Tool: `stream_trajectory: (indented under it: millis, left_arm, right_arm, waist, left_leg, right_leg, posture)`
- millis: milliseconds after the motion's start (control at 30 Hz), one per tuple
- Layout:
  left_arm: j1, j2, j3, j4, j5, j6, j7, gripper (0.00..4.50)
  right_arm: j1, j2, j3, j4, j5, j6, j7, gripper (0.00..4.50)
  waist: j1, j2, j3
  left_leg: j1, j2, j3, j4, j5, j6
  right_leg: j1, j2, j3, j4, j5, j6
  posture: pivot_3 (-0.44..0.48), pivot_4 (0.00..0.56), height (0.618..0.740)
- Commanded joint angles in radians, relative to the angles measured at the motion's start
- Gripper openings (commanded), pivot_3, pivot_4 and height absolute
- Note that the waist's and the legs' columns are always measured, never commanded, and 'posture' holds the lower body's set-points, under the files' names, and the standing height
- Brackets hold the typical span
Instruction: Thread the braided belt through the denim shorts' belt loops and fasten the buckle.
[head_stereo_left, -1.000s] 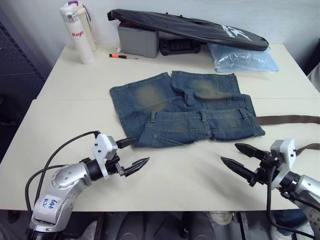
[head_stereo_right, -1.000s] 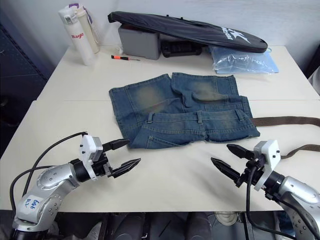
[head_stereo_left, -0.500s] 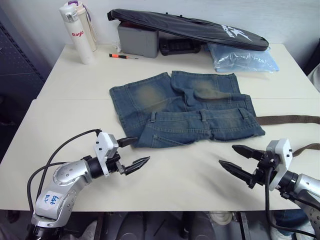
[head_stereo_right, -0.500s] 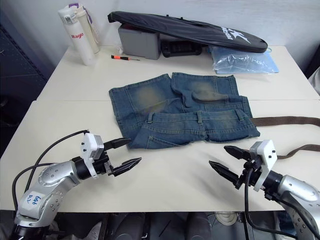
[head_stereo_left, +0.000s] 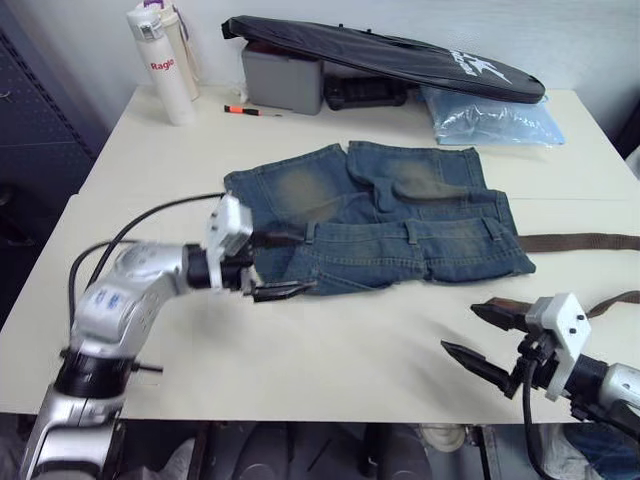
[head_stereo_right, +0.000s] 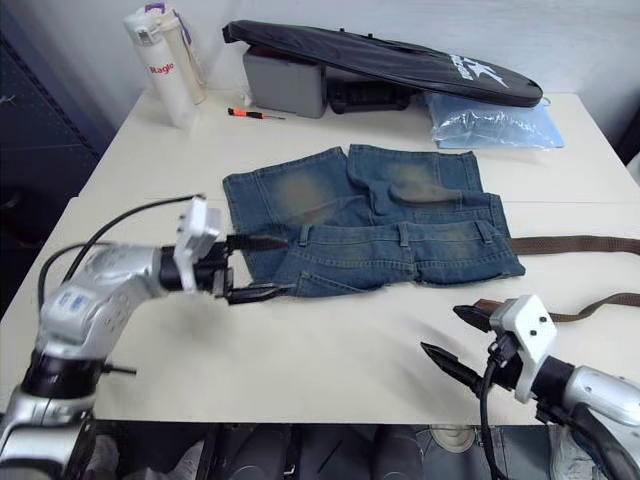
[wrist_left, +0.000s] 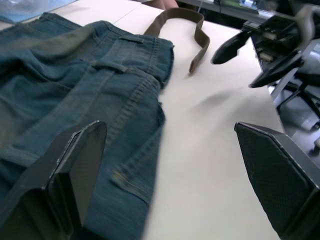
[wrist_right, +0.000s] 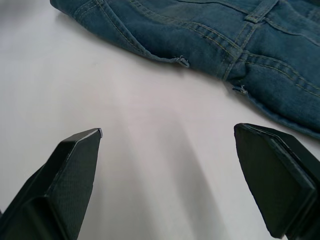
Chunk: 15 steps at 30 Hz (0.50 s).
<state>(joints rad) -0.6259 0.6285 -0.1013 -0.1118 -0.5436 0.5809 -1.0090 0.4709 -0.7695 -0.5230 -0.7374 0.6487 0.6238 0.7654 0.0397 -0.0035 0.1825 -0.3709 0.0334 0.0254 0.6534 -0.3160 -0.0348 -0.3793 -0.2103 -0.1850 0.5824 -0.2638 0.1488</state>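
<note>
The denim shorts (head_stereo_left: 380, 225) lie flat mid-table, waistband toward me, with belt loops (head_stereo_left: 411, 230) along it. The braided belt (head_stereo_left: 585, 241) runs off the shorts' right side toward the table's right edge, and a second stretch of it (head_stereo_left: 615, 300) lies nearer me. The buckle is out of view. My left gripper (head_stereo_left: 290, 265) is open, its fingers on either side of the waistband's left corner. My right gripper (head_stereo_left: 460, 330) is open over bare table in front of the shorts' right end. The left wrist view shows the shorts (wrist_left: 75, 85) and the curved belt (wrist_left: 175, 17).
Along the back edge stand a white bottle (head_stereo_left: 165, 62), a grey box (head_stereo_left: 280, 80) under a long black bag (head_stereo_left: 390, 50), and a pale blue plastic bag (head_stereo_left: 490, 115). An orange-handled screwdriver (head_stereo_left: 245, 110) lies near the bottle. The table front (head_stereo_left: 330, 370) is bare.
My left gripper has swung up and to the right, from bare table to the waistband's left corner. The right gripper has drawn slightly back toward me.
</note>
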Motion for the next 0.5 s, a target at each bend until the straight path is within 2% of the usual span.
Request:
stream_trajectory:
  millis: [33, 167, 300, 400, 500]
  left_arm:
    - [-0.084, -0.029, -0.044, 0.057, 0.025, -0.028, -0.071, 4.50]
    - [-0.107, -0.061, -0.080, 0.113, 0.078, -0.095, -0.113, 4.50]
    - [-0.109, -0.060, -0.073, 0.148, 0.089, -0.158, -0.179, 4.50]
    - [-0.113, -0.055, -0.047, 0.161, 0.051, -0.176, -0.251, 4.50]
    - [-0.108, -0.041, -0.034, 0.191, 0.049, -0.207, -0.320, 4.50]
  right_arm:
    - [0.039, -0.020, -0.085, -0.082, 0.030, 0.053, -0.020, 4.48]
    - [0.042, -0.062, -0.204, -0.074, 0.038, 0.095, -0.006, 4.48]
    - [-0.018, -0.187, -0.258, 0.077, -0.040, 0.080, 0.051, 4.48]
    - [-0.127, -0.326, -0.176, 0.269, -0.123, 0.016, 0.111, 4.48]
    - [-0.249, -0.417, -0.014, 0.468, -0.224, -0.098, 0.164, 4.48]
  waist:
    - [-0.002, -0.001, 0.000]
    - [-0.015, -0.001, 0.001]
    - [-0.017, -0.003, 0.002]
    - [-0.017, -0.005, 0.003]
    - [-0.018, -0.006, 0.005]
  left_leg:
    - [0.000, 0.000, 0.000, -0.001, 0.000, 0.000]
    - [0.001, 0.000, 0.002, -0.002, -0.001, 0.000]
    - [0.001, 0.001, 0.002, 0.000, -0.001, 0.000]
    - [0.000, 0.001, 0.003, 0.003, -0.001, 0.002]
    - [0.000, 0.002, 0.003, 0.004, -0.002, 0.002]
  right_leg:
    - [0.000, 0.000, 0.000, -0.001, 0.000, 0.000]
    - [0.000, 0.001, 0.001, -0.002, 0.000, 0.001]
    - [0.000, 0.001, 0.002, -0.002, 0.000, 0.000]
    - [0.000, 0.001, 0.003, -0.001, 0.002, 0.001]
    - [0.000, 0.002, 0.004, -0.002, 0.002, 0.001]
  posture:
    - [0.000, 0.150, 0.740]
    - [0.000, 0.150, 0.740]
    - [0.000, 0.150, 0.740]
    - [0.000, 0.150, 0.740]
    - [0.000, 0.150, 0.740]
